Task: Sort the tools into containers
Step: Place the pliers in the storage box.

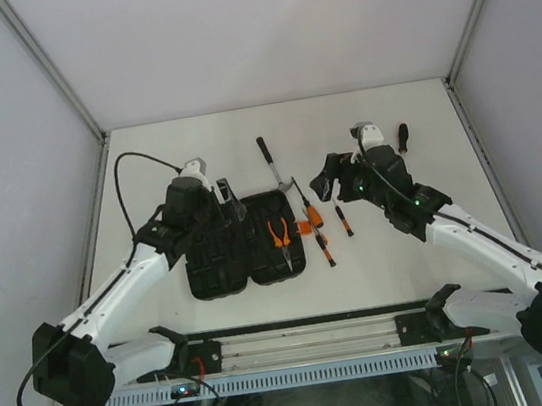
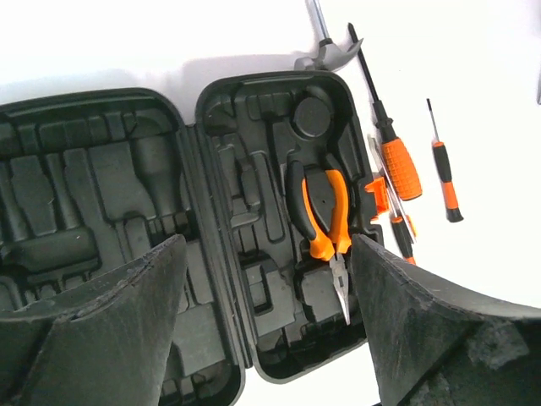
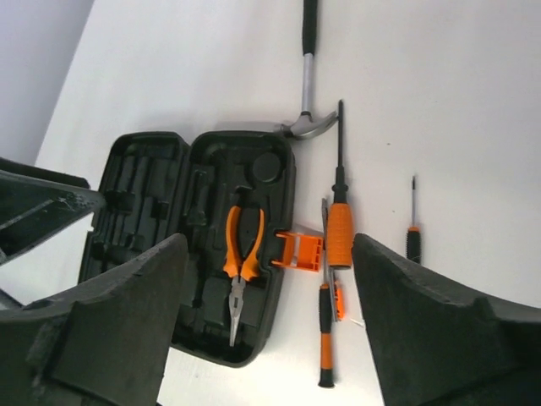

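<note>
Sorting looks barely begun: only the pliers (image 1: 278,233) lie in the open tool case (image 1: 220,271).
The hammer (image 1: 270,163) rests on the surface (image 1: 193,153) just far of the case, slim screwdrivers (image 1: 342,220) lie just right of it, and a black-handled screwdriver (image 1: 402,137) sits far right. The left pincer (image 2: 266,254) hovers over the case and the right pincer (image 3: 269,245) over the screwdrivers, both spread wide, holding nothing.

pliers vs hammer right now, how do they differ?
Place: the pliers lie in the tool case, in its right half. The hammer lies on the table outside it, head by the case's far corner.
Look: the pliers have orange handles, while the hammer has a black grip on a steel shaft.
Size: the hammer is longer than the pliers.
Shared: both lie flat, roughly parallel.
</note>
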{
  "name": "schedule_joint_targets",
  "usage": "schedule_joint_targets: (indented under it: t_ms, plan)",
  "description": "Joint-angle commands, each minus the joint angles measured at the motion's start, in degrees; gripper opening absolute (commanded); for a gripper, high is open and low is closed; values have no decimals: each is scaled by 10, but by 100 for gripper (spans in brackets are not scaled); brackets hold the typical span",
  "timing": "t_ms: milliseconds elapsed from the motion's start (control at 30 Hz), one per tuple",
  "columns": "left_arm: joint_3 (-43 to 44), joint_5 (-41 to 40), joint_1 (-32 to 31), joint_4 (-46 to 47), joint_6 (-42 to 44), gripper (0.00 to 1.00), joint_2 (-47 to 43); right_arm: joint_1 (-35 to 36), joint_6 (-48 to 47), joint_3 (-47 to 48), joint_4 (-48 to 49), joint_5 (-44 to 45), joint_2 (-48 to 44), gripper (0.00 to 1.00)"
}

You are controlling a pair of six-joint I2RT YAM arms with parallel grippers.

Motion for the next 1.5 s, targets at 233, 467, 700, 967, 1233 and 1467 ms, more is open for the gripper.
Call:
schedule_joint_targets:
  t_ms: [233,467,700,967,1233,1467]
  plan:
    - [100,-9,-30,13,-44,73,133,20,47,40,36,-100,122,34]
    - [133,4,-35,10,-33,61,202,78,75,93,-3,-65,215,31]
    - [158,17,-49,-3,-22,50,248,81,123,113,-11,-78,282,24]
    - [149,30,-61,3,-21,45,268,79,125,133,-27,-100,336,21]
    - [143,44,-62,17,-12,40,277,76,123,145,-38,-114,362,20]
    - [137,52,-63,27,-6,37,280,76,120,149,-51,-119,376,19]
